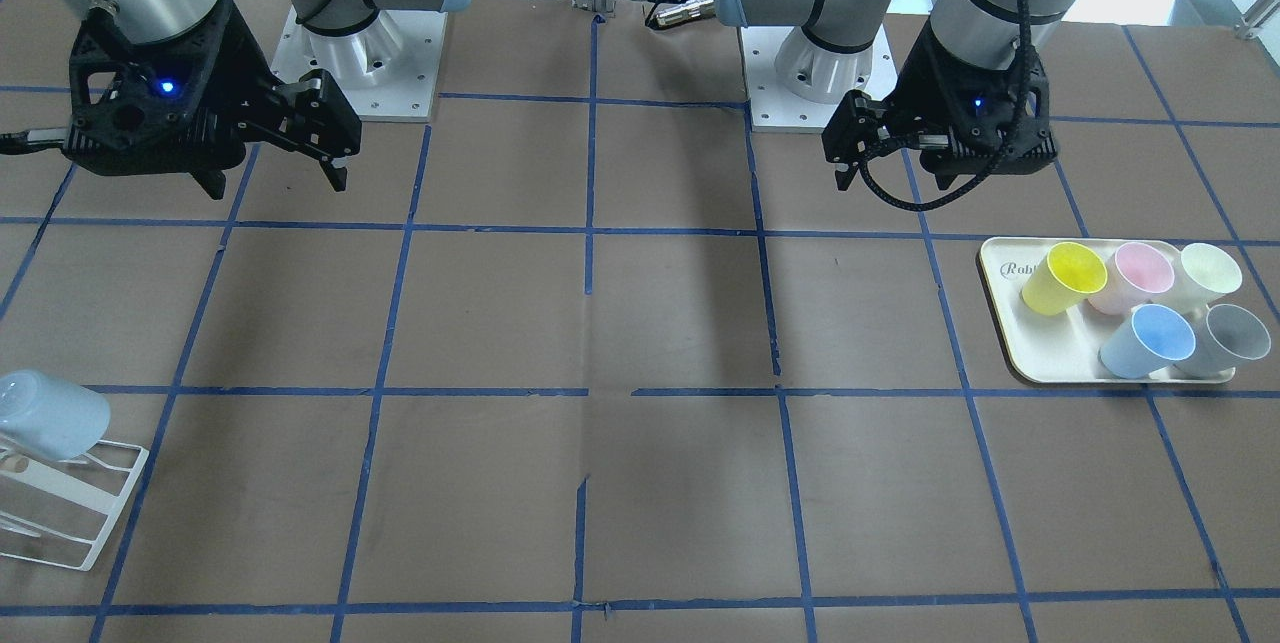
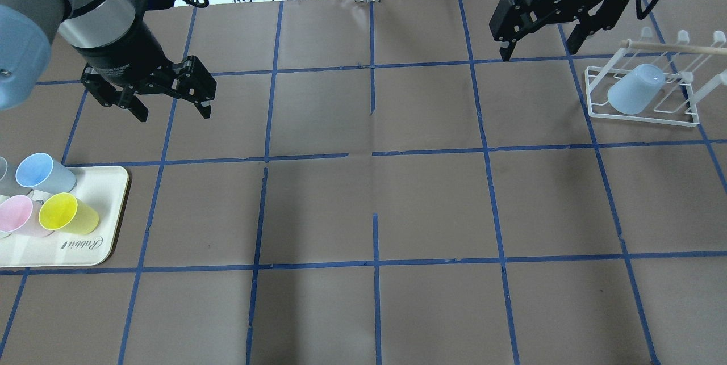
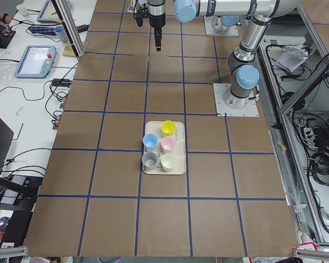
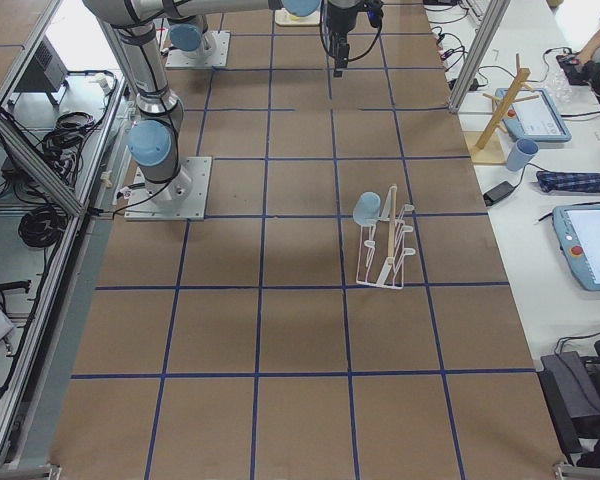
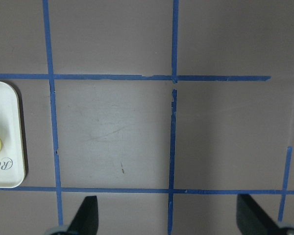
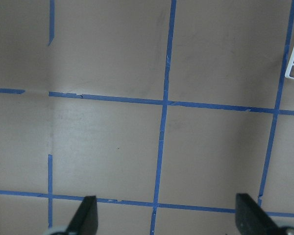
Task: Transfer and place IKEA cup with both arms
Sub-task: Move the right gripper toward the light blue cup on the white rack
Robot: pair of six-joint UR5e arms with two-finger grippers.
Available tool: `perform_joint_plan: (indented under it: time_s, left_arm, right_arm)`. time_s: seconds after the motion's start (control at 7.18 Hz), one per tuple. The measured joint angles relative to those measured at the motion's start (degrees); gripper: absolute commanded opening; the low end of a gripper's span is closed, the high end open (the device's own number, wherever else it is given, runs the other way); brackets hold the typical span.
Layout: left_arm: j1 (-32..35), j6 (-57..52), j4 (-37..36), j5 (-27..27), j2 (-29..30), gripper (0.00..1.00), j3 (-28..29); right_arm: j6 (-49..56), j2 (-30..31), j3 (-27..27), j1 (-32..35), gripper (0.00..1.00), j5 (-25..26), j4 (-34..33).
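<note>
- a cream rounded plastic tray (image 2: 108, 200) lay at the left edge, carrying a yellow plastic cup (image 2: 68, 213), a pink plastic cup (image 2: 17, 214) and a deeper blue plastic cup (image 2: 42, 172), mouths up.
- the left black two-finger gripper (image 2: 173, 110) hung over the brown blue-taped table (image 2: 431, 200), fingers spread, holding nothing.
- the right black two-finger gripper (image 2: 538, 51) hung near the rack, fingers released, empty.
- the small pale icy-blue plastic tumbler (image 2: 635, 97) sat tilted, base up, on the white wire rack (image 2: 642, 119), apart from both grippers.

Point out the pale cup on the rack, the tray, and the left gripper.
IKEA cup (image 2: 631, 92), overhead exterior view, on its side wall.
tray (image 1: 1055, 348), exterior front-facing view, on a bare part of its floor.
left gripper (image 2: 173, 115), overhead exterior view, midway between its fingertips.
</note>
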State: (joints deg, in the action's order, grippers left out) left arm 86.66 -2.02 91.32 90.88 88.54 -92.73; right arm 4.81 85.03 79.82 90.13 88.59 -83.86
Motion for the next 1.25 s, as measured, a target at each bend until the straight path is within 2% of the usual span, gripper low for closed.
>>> perform_joint_plan:
  time_s: [0.84, 1.25]
  left_arm:
    - [-0.08, -0.10, -0.49, 0.47, -0.43, 1.00, -0.66]
    - [-0.11, -0.11, -0.55, 0.46, -0.30, 1.00, -0.29]
  right_arm:
    - [-0.18, -0.12, 0.00, -0.14, 1.00, 0.03, -0.12]
    - [1.89, -0.63, -0.06, -5.51, 1.00, 0.61, -2.18]
